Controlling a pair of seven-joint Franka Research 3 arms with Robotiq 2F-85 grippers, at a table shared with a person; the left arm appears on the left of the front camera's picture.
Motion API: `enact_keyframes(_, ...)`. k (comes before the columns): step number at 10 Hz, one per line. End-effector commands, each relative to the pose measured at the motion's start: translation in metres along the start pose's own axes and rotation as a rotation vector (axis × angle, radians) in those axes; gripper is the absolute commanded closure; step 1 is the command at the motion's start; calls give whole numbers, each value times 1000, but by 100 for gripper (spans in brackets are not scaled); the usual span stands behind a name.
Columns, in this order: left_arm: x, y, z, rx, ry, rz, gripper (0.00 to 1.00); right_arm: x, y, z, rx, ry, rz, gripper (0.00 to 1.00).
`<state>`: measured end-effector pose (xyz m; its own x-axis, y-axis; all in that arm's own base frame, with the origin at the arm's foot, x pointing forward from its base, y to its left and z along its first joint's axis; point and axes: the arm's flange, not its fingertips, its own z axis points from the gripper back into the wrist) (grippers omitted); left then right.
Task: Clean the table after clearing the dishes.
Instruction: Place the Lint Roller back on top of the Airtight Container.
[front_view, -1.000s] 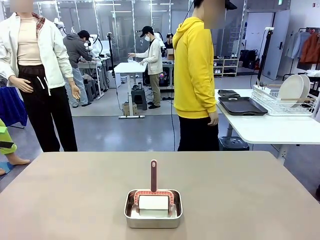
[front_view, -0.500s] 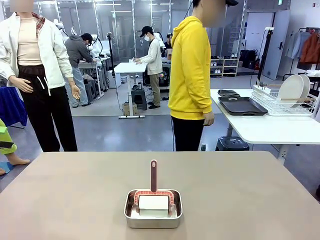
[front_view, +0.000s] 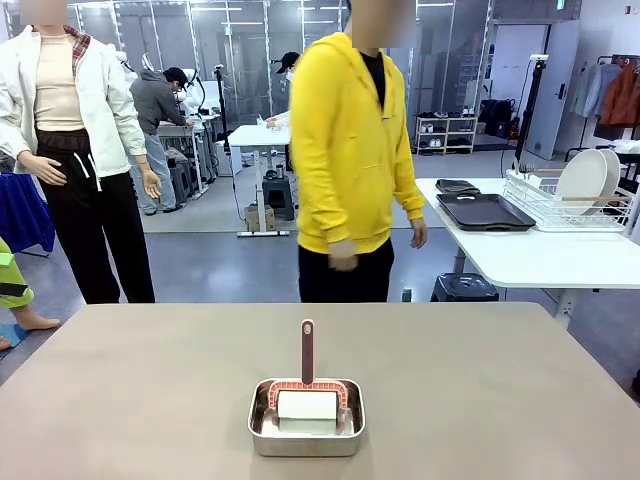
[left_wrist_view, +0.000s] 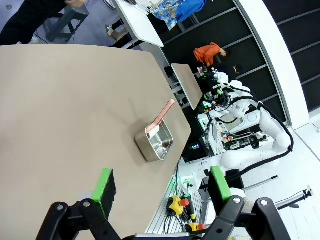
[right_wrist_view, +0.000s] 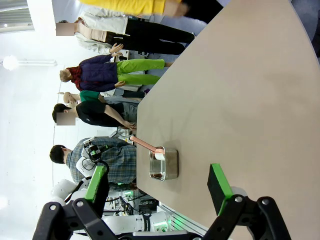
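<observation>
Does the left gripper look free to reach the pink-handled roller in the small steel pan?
Probably yes: the left gripper is open above the taupe-brown table, and nothing lies between it and the pink-handled roller in the small steel pan.

I'm looking at the table (front_view: 480, 400), a wide rectangular top in plain matte taupe-brown, lying flat and stretching across my whole front view. Its far edge is running straight and its corners are showing rounded. From my left wrist view the table (left_wrist_view: 65, 110) is slanting across the frame. The plates (front_view: 585, 180) are standing on edge in a white wire rack on the white side table, beside dark trays (front_view: 485, 211) lying flat.
</observation>
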<state>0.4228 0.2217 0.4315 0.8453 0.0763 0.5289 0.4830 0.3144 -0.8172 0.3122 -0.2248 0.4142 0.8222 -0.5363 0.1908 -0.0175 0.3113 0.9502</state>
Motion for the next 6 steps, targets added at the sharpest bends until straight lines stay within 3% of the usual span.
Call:
enact_keyframes(1, -2, -3, 2, 1, -7, -2, 6, -2, 2, 0, 12, -1, 9, 0)
enact_keyframes(6, -2, -3, 2, 1, -7, -2, 6, -2, 2, 0, 12, -1, 9, 0)
